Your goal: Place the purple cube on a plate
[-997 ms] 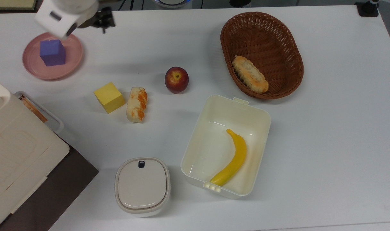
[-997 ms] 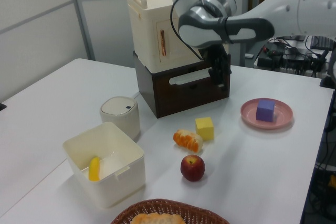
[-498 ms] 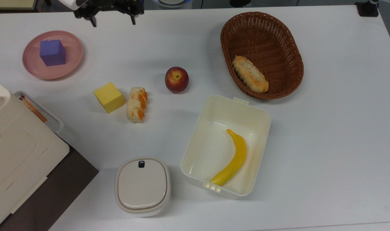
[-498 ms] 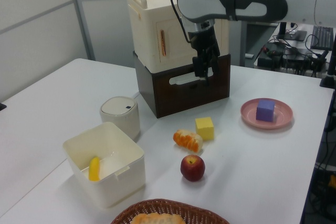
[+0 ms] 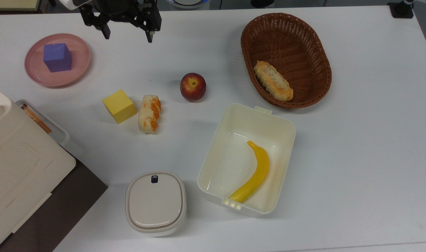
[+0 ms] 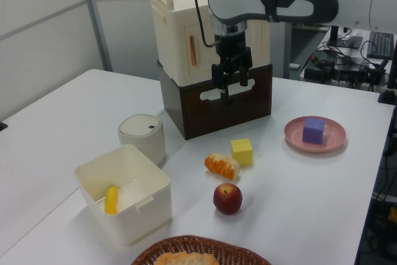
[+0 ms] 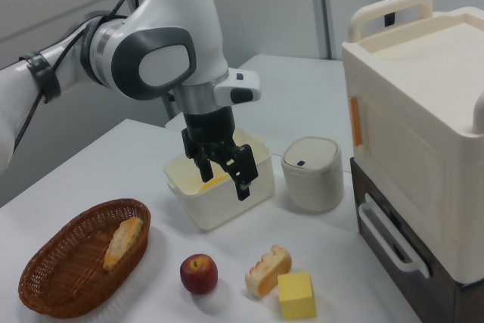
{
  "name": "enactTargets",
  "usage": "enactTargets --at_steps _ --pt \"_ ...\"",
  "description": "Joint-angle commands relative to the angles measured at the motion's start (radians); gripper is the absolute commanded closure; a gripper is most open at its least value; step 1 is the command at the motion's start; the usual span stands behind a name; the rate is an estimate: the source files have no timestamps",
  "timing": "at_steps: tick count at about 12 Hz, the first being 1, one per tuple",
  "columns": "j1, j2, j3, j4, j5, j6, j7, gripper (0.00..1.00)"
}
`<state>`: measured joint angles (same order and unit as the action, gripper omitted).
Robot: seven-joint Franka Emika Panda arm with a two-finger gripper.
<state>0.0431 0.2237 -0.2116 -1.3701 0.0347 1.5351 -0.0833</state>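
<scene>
The tool is hanging in the air with its two black fingers spread wide and nothing between them. In the left view the tool is showing in front of the dark brown drawer box, and in the right view the tool is standing before the open cream container.

The purple cube is sitting flat on the pink plate, apart from the tool and off to the top view's left of it. In the left view the purple cube on the plate is lying lower than the tool, toward the left view's right.

Below the tool on the white bench, the yellow cube is resting just beside a bread roll with orange stripes, and a red apple is lying near them, toward the top view's right. Farther from the tool on the top view's right, the brown wicker basket is holding a bread loaf. The open cream container is holding a banana, and a closed cream pot with a lid is standing beside it. A cream case with handles is sitting on top of the drawer box.
</scene>
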Motion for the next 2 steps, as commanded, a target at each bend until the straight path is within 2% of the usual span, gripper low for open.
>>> enactTargets --at_steps 1,2 --pt "0.004 -0.009 -0.012 -0.006 0.017 0.023 -0.036 0.00" --pt "0.004 -0.010 -0.015 -0.006 0.007 0.019 -0.050 0.00"
